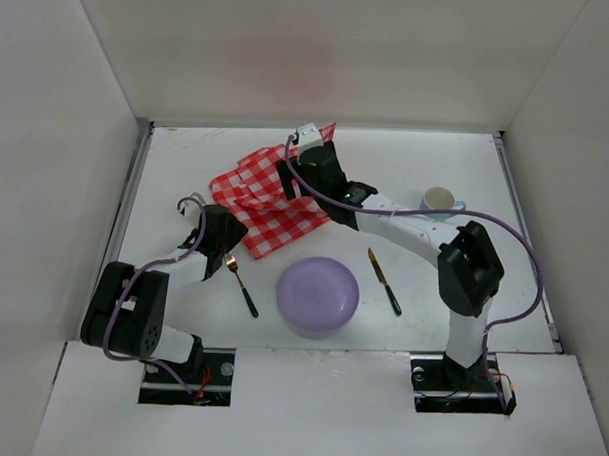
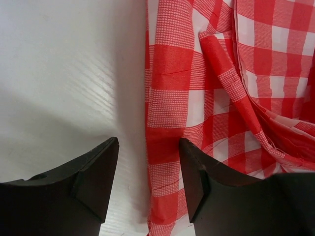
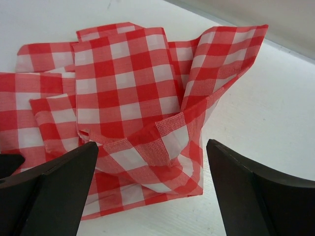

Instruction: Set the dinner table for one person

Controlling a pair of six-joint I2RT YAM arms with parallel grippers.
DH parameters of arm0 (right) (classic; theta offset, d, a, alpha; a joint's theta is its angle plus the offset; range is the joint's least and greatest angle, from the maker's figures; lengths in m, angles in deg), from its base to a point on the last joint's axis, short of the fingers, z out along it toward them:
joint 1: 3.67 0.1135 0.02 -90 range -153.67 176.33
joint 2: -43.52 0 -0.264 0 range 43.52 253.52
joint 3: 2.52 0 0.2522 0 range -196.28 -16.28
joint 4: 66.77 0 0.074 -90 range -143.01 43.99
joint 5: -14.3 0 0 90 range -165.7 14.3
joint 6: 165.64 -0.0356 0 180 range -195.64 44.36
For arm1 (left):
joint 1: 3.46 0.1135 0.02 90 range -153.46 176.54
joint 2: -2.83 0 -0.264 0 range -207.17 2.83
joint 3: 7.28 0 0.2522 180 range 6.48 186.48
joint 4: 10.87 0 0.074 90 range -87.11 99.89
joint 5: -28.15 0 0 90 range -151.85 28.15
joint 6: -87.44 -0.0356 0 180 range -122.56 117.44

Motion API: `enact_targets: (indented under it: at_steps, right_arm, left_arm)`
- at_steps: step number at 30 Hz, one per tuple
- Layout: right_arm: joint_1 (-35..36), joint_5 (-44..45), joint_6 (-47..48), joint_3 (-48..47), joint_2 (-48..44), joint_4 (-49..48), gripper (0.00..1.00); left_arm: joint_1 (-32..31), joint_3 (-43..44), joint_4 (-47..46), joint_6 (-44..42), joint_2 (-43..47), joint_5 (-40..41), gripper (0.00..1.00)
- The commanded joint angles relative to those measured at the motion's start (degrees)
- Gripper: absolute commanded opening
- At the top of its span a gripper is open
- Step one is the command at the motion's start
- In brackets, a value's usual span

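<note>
Tall panels (image 1: pixel 58 129) edge the white tabletop (image 1: pixel 177 164), open room at its left. We see the left end effector (image 2: pixel 147 147) released astride the checked cloth's (image 2: pixel 221 73) edge, the right end effector (image 3: pixel 152 152) gaping above its folds.

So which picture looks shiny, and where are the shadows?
Left wrist view: the table has a soft shine, with grey shadow ahead of the left gripper. Right wrist view: no glare; the cloth looks sharp, and the right gripper shows as plain black. Top view: even light, only faint shadows.
</note>
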Motion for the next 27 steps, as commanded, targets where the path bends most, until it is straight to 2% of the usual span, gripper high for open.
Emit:
enact_targets:
  at_steps: [1, 5, 9, 12, 17, 19, 23, 27]
  right_arm:
    - [-0.7, 2.2, 1.7, -6.3, 2.8, 5.9, 0.98]
    - [-0.9, -0.2, 0.7, -12.5, 7.1, 10.2, 0.97]
    - [-1.9, 1.8, 0.2, -17.7, 11.0, 15.1, 0.91]
    - [-3.2, 2.7, 0.0, -18.6, 11.7, 15.3, 0.77]
    - [-6.3, 3.2, -1.3, -20.8, 13.0, 15.6, 0.35]
    - [-8.1, 3.5, -3.5, -20.8, 12.1, 14.8, 0.26]
    - [-13.6, 3.5, -10.5, -16.7, 8.8, 10.6, 0.21]
    - [-20.3, 3.4, -19.8, -9.9, 6.5, 8.1, 0.22]
  left_arm:
    - [-0.5, 2.8, -4.2, 0.3, -1.0, -1.2, 0.49]
    - [-0.6, 3.6, -4.2, 0.3, -3.0, -1.0, 0.43]
    - [-0.7, 4.3, -4.2, 0.3, -4.6, -0.9, 0.35]
    - [-0.7, 5.2, -4.2, 0.3, -6.4, -1.1, 0.26]
    - [-0.7, 6.6, -4.2, 0.6, -9.2, -1.2, 0.13]
    - [-0.5, 7.1, -4.2, 0.8, -10.2, -1.0, 0.1]
    - [0.0, 8.1, -4.2, 1.0, -11.5, -0.2, 0.06]
    - [0.0, 9.1, -4.0, 1.3, -12.3, 0.7, 0.05]
